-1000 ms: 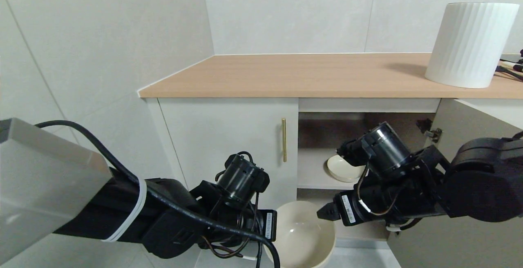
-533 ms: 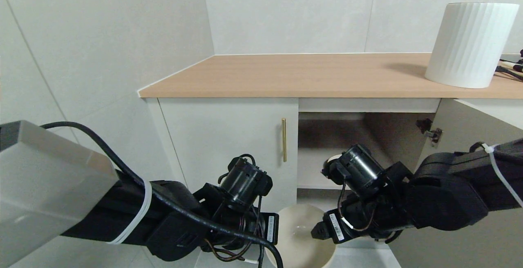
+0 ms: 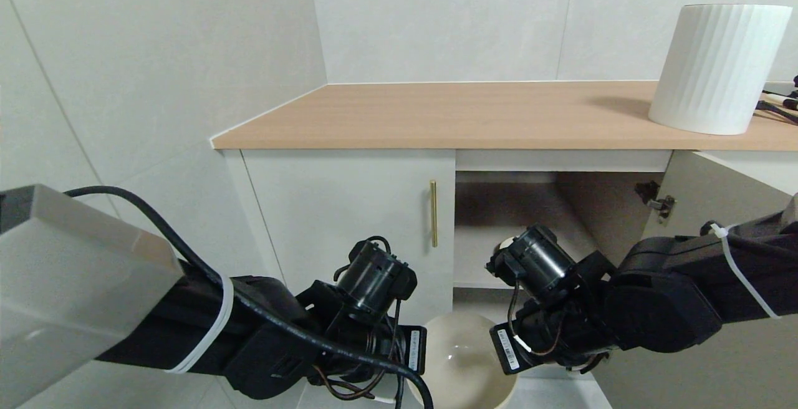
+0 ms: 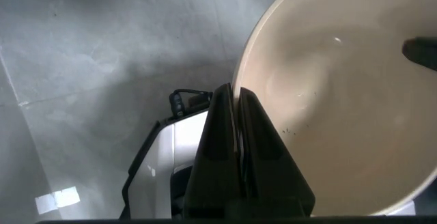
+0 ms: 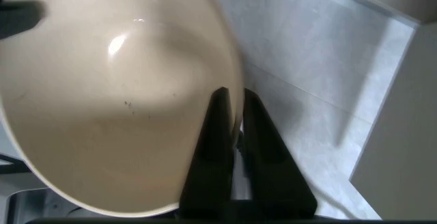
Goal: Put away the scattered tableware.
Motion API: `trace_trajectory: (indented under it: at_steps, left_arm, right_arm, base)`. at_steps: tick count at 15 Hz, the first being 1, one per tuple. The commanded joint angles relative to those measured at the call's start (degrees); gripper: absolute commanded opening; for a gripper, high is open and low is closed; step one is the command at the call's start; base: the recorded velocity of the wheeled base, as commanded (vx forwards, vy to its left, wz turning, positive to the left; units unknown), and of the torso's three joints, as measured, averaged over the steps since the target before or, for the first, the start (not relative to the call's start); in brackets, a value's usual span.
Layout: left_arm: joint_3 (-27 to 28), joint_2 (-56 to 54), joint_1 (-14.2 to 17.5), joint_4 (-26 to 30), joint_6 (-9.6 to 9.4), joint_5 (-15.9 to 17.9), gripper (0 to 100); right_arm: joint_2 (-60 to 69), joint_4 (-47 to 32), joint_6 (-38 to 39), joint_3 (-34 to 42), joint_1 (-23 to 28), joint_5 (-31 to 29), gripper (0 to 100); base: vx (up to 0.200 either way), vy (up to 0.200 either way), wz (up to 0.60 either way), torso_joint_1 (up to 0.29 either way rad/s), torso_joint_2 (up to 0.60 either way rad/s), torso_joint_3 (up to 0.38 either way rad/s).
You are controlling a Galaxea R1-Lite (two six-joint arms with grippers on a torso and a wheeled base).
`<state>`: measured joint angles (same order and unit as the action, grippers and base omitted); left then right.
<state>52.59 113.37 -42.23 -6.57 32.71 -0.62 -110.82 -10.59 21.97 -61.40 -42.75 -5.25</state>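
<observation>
Bowl [image 3: 464,365] is held low in front of the cabinet [image 3: 349,209], below the open compartment, between both arms. Left gripper [image 4: 237,111] has its fingers clamped on one side of the rim. Right gripper [image 5: 235,111] has its fingers close together astride the opposite rim, apparently gripping. This looks like a handover to the right. The right grip should be firm before the left lets go, and the bowl kept level. Then lift it to the shelf [image 3: 480,265]. The right wrist blocks the opening and hides a pale dish behind it. Open door [image 3: 717,222] hangs close on the right. White ribbed container [image 3: 717,66] stands on the surface [image 3: 467,116], well away.
</observation>
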Motion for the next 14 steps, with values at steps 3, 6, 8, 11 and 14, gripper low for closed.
trace_trajectory:
  at_steps: [3, 6, 8, 11, 14]
  left_arm:
    - [0.1, 0.0, 0.0, 0.0, -0.01, -0.1, 0]
    - [0.1, -0.1, 0.0, 0.0, 0.08, -0.1, 0]
    - [0.1, -0.3, 0.0, -0.1, 0.25, -1.2, 0]
    - [0.1, -0.3, 0.0, -1.5, 0.34, -1.8, 100]
    - [0.1, -0.4, 0.0, -1.7, 0.34, -1.8, 100]
  right_arm:
    - [0.1, 0.0, -0.1, 0.1, -0.3, 0.1, 0]
    - [-0.1, 0.0, -0.1, 0.1, -0.2, 0.0, 0]
    - [-0.3, 0.0, -0.1, 0.1, -0.3, 0.0, 0]
    - [-0.3, 0.0, -0.1, 0.1, -0.3, 0.0, 0]
    - [-0.3, 0.0, -0.1, 0.2, -0.3, 0.0, 0]
  base:
    - [0.000, 0.000, 0.00, 0.000, 0.00, 0.000]
    - [0.000, 0.000, 0.00, 0.000, 0.00, 0.000]
    - [0.000, 0.000, 0.00, 0.000, 0.00, 0.000]
    - [0.000, 0.000, 0.00, 0.000, 0.00, 0.000]
    - [0.000, 0.000, 0.00, 0.000, 0.00, 0.000]
